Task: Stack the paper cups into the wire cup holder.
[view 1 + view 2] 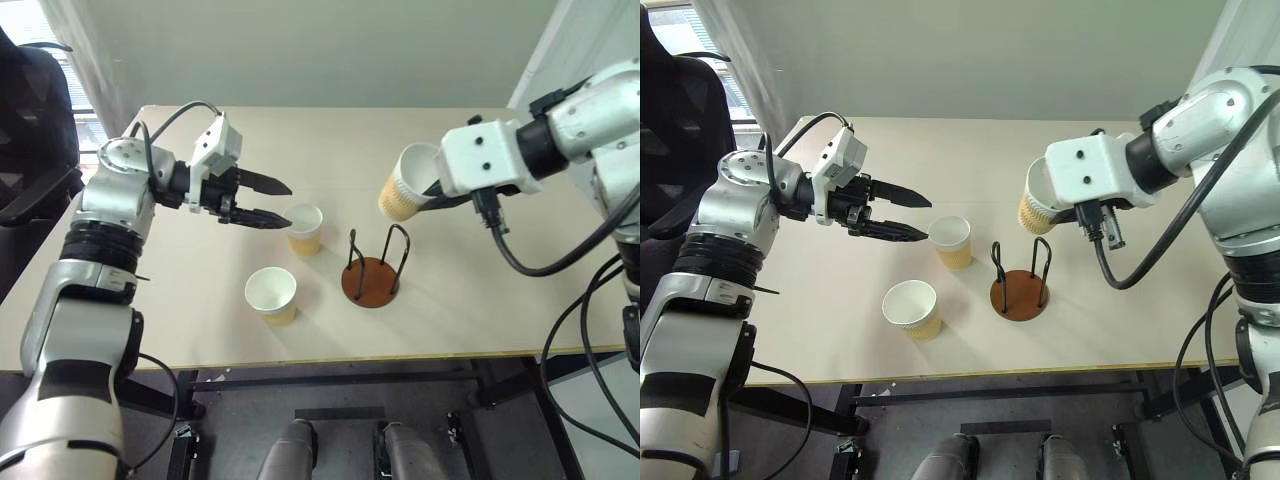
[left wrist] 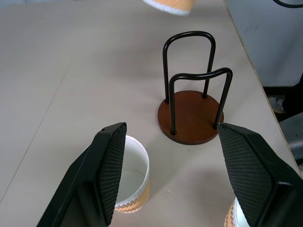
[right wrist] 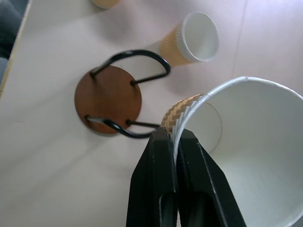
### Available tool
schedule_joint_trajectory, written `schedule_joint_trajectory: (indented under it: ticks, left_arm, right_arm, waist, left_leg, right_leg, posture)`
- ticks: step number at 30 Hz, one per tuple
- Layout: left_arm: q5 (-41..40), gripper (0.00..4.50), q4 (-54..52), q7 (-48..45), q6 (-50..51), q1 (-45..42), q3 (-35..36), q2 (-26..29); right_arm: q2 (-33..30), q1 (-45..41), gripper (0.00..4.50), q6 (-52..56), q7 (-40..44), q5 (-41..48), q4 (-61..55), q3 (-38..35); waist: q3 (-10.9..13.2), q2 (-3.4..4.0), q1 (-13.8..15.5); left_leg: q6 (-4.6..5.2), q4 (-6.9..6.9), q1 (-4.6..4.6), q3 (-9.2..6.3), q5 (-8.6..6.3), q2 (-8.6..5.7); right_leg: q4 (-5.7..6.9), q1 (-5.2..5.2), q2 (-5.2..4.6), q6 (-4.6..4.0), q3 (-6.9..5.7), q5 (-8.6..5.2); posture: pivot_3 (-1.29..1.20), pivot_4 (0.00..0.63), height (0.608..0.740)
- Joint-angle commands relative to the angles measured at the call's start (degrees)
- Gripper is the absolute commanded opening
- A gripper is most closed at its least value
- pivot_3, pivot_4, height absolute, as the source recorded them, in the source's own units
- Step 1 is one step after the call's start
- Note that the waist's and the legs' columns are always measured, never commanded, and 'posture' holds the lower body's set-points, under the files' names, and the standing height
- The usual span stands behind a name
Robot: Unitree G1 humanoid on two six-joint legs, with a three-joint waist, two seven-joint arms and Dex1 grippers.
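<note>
Three paper cups and a wire holder (image 1: 372, 268) on a pale counter (image 1: 480, 320).

Right gripper (image 3: 177, 142) in the upper right of the head views, raised off the counter, jaws clenched on the rim of a held cup (image 1: 405, 183): one finger inside the wall, one outside, plain in the right wrist view. Held cup tilted, mouth turned toward the arm, above and just to the right of the holder, apart from it. Rim partly hidden behind the white gripper housing in the head views; far edge cut off in the right wrist view; just the base, cut by the frame edge, in the left wrist view.

Left gripper (image 1: 268, 200) at centre left of the head views, off the counter, jaws released and spread, nothing between them. Tips well above the rim of the far cup (image 1: 304, 229), not touching.

Far cup upright on the counter, just left of the holder. Near cup (image 1: 272, 294) upright too, lower in the frame, left of the holder and apart from it. In the left wrist view, one cup half hidden behind a finger (image 2: 102, 175), another showing as a sliver at the frame's bottom edge.

Holder upright at frame centre, reddish-brown disc with two black wire loops, no cup in it.
</note>
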Motion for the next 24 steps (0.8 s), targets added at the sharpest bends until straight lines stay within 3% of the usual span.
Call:
schedule_joint_trajectory:
  ticks: [1,24]
  left_arm:
    - [-0.3,3.29,-0.2,-2.0,-1.2,-2.1,0.6,0.6]
    - [0.4,3.29,1.2,-2.0,-2.3,-2.7,0.9,0.4]
  right_arm:
    - [0.0,-1.4,0.02,-1.9,0.4,-0.5,0.0,0.2]
    - [0.5,0.3,0.02,-1.0,1.3,2.6,-5.8,4.5]
  waist:
    - [0.0,0.00,0.0]
    - [0.0,0.00,0.0]
  left_leg:
    - [0.00,0.00,0.00,0.00,0.00,0.00]
    - [0.00,0.01,-0.01,0.01,-0.01,0.00]
  right_leg:
    - [0.00,0.00,0.00,0.00,0.00,0.00]
    - [0.01,-0.02,0.00,-0.02,0.00,0.00]
  posture:
    - [0.00,0.150,0.740]
    - [0.00,0.150,0.740]
